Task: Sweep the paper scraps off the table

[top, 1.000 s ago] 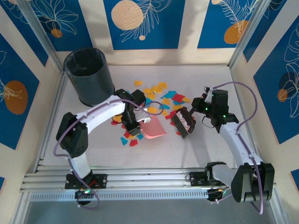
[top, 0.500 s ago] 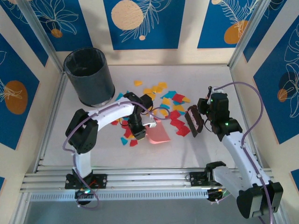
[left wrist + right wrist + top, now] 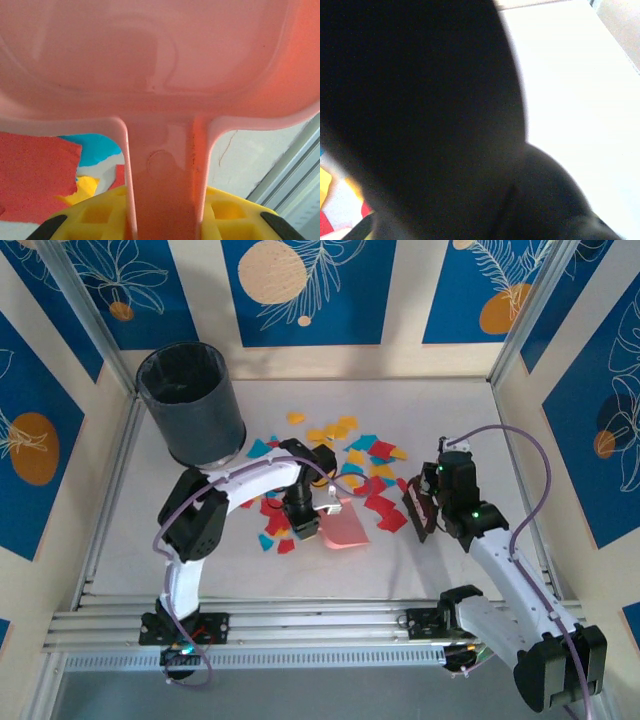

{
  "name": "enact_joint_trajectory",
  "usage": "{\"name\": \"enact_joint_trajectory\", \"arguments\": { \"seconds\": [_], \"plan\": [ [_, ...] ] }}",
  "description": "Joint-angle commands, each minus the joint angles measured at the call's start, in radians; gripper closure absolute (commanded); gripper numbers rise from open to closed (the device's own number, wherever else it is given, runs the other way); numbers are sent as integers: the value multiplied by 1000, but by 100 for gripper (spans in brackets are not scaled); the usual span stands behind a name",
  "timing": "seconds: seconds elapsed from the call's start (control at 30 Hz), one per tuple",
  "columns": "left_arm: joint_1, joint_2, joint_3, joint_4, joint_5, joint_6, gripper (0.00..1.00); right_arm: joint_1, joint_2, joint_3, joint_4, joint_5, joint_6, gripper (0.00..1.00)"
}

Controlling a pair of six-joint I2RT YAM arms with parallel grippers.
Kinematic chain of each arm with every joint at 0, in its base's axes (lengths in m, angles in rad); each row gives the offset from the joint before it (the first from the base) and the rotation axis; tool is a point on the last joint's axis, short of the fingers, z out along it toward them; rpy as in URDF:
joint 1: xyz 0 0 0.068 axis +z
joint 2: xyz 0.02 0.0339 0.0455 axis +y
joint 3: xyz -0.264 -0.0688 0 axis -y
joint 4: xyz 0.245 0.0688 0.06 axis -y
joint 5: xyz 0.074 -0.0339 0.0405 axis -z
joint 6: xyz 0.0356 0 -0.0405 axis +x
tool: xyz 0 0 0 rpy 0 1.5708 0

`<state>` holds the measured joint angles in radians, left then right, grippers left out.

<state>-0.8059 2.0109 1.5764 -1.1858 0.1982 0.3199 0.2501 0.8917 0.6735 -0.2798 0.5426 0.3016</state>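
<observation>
Top external view: right gripper (image 3: 432, 502) is clenched on the brush (image 3: 415, 508), whose long axis runs roughly 12 to 6 o'clock. Left gripper (image 3: 303, 523) is clamped on the handle of the pink dustpan (image 3: 344, 530), confirmed in the left wrist view, with the pan mouth facing 3 o'clock. The nearest paper scraps (image 3: 378, 504) lie between the two, just at 9 o'clock of the brush, so the right arm is judged nearer. The main scatter spreads on the worktop (image 3: 330, 575) toward 11 o'clock, and a few lie behind the pan at 9 o'clock. Scraps are small, flat, ragged bits of red, yellow and teal
</observation>
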Motion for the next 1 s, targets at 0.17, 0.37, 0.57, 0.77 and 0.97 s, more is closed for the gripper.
{"name": "enact_joint_trajectory", "arguments": {
  "seconds": [0.17,0.37,0.57,0.77,0.97],
  "plan": [
    [-19,76,72,-21,-14,-11,100,17,-2,-45,25,-41,60,100],
    [-20,116,112,-21,-10,-13,100,19,10,-51,59,-122,93,100],
    [-19,148,140,-14,-1,-9,100,23,44,-40,83,-189,112,100],
    [-20,162,149,-3,11,-8,100,26,60,-21,99,-259,113,100],
    [-17,152,141,15,3,-19,100,29,57,7,110,-331,108,100]
  ]
}}
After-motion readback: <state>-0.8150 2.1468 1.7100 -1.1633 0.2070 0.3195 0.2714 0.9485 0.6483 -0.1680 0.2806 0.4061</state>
